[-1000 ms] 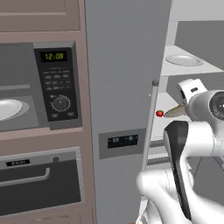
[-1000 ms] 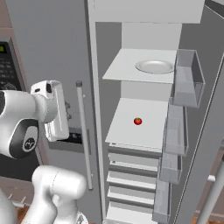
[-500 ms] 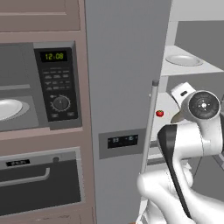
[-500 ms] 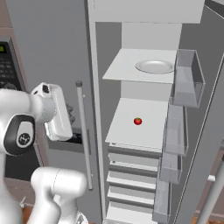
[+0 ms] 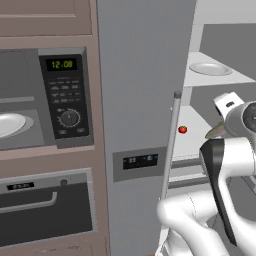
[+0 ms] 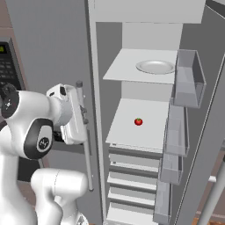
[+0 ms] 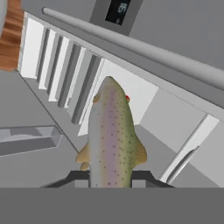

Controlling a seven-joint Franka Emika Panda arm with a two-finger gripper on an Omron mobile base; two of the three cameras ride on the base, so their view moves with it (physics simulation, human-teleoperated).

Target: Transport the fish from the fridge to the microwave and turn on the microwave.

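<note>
My gripper (image 7: 111,178) is shut on the fish (image 7: 112,135), a speckled green, pink and silver-white fish that points away from the hand toward the fridge shelves. In the left base view the fish (image 5: 215,133) shows as a tan tip below the hand, just in front of the open fridge (image 5: 145,75). The fridge's (image 6: 145,83) white shelves lie to the right of the hand. The microwave (image 5: 30,100) sits in the wall to the left, with a black keypad (image 5: 65,95), green clock digits and a white plate (image 5: 7,125) inside.
A small red fruit (image 6: 138,121) lies on the middle shelf and a white shallow bowl (image 6: 154,67) on the shelf above. The fridge's bar handle (image 5: 170,145) stands close to the hand. Clear door bins (image 6: 186,83) line the right. A dark oven (image 5: 45,210) sits under the microwave.
The arm's upper joints have turned and the hand has shifted slightly beside the fridge handle. The fish stays in the grip. Fruit and bowl have not moved.
</note>
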